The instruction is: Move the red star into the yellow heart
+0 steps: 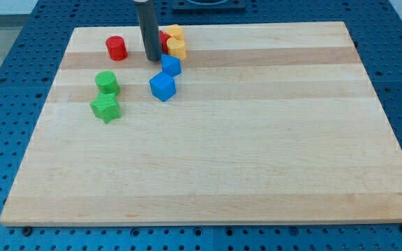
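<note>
My tip rests on the board near the view's top left. Right beside the rod, on its right, a small part of a red block shows, most likely the red star; the rod hides most of it. Two yellow blocks stand against that red block's right side, one higher and one lower. The lower of them is the heart. The red block appears to touch both.
A red cylinder stands left of the rod. Two blue blocks lie just below and right of my tip. A green cylinder and a green star lie lower left. The wooden board sits on a blue pegboard.
</note>
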Motion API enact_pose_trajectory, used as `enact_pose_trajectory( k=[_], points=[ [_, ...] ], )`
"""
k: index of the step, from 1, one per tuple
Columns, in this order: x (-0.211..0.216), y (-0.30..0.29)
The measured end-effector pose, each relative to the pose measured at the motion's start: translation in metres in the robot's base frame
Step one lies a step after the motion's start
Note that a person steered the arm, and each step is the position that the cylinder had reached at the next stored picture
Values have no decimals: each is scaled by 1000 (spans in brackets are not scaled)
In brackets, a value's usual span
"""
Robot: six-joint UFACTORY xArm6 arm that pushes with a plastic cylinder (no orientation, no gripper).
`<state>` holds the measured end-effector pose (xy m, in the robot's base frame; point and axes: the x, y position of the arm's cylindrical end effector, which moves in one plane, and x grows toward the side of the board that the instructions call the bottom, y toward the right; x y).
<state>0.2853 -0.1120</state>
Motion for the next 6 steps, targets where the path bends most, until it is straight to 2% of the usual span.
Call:
enact_pose_trajectory(
  k=[3, 6],
  points=[
    [-30, -3],
    [-47, -34]
  ],
)
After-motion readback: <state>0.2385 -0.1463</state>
